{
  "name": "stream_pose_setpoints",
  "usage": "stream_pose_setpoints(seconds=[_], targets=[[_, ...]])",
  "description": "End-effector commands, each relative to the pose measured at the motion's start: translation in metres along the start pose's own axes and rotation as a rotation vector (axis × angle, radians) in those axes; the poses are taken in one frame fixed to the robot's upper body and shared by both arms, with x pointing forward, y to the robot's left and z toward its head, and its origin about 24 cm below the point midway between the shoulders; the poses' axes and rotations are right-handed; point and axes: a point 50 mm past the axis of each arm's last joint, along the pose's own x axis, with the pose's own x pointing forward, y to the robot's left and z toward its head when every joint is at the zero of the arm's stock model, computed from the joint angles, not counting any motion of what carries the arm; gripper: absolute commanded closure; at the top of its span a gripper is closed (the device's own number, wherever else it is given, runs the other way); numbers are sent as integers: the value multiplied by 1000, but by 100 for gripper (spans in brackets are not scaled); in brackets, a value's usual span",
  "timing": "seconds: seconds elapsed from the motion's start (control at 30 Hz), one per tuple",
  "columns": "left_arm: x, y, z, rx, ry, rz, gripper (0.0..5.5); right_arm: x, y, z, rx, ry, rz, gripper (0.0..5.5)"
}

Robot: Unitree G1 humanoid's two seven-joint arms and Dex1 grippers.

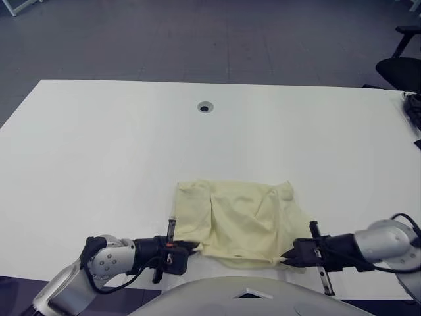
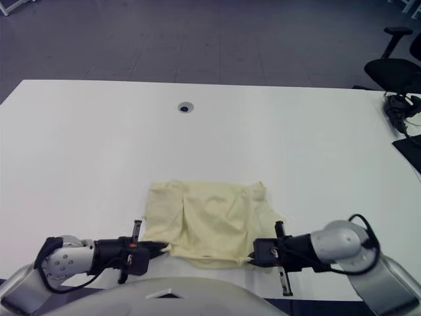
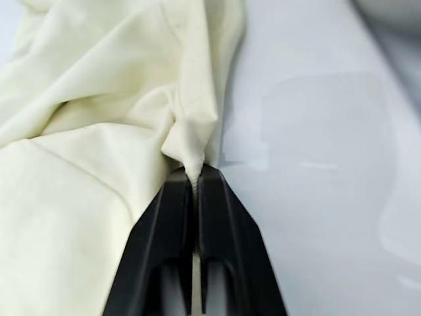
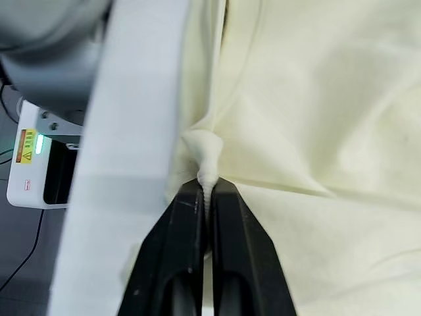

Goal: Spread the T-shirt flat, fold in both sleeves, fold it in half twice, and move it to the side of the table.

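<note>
A pale yellow T-shirt (image 1: 240,220) lies crumpled and partly folded on the white table (image 1: 99,164), close to the near edge. My left gripper (image 1: 193,248) is shut on the shirt's near left corner; in the left wrist view its black fingers (image 3: 172,224) pinch a small tuft of the T-shirt (image 3: 99,131). My right gripper (image 1: 285,259) is shut on the near right corner, and in the right wrist view a bunched fold of the T-shirt (image 4: 316,118) sits between its fingers (image 4: 187,224). Both grippers lie low at the table's near edge.
A small round cable hole (image 1: 206,107) sits in the table's far middle. Black office chairs (image 1: 401,66) and dark cables (image 2: 398,108) stand by the right side. In the right wrist view the near table edge (image 4: 131,131) shows, with a white device (image 4: 39,158) on the floor below it.
</note>
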Motion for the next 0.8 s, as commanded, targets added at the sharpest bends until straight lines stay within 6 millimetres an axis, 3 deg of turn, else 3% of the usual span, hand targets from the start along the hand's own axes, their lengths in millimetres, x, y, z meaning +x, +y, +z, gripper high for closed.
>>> stream_pose_setpoints(seconds=[0.03,0.2,0.3,0.43,0.5,0.53,0.6,0.8], targets=[[16,14,-38,-49,145,7,550,21,-27,-21,89,80,6,549],[45,46,-67,-34,230,75,550,35,-62,-55,234,134,-82,549],[55,66,-81,-53,272,129,550,37,-94,-68,243,190,-261,549],[80,110,-95,4,367,337,550,34,-137,-79,225,239,-565,549],[93,121,-92,-15,361,417,550,30,-158,-75,166,241,-721,549],[98,129,-91,-20,359,463,550,25,-172,-66,89,208,-840,549],[101,147,-85,-32,341,559,550,17,-189,-49,95,98,-990,549],[92,192,-64,-94,205,802,550,-14,-205,-15,-40,-84,-1182,549]])
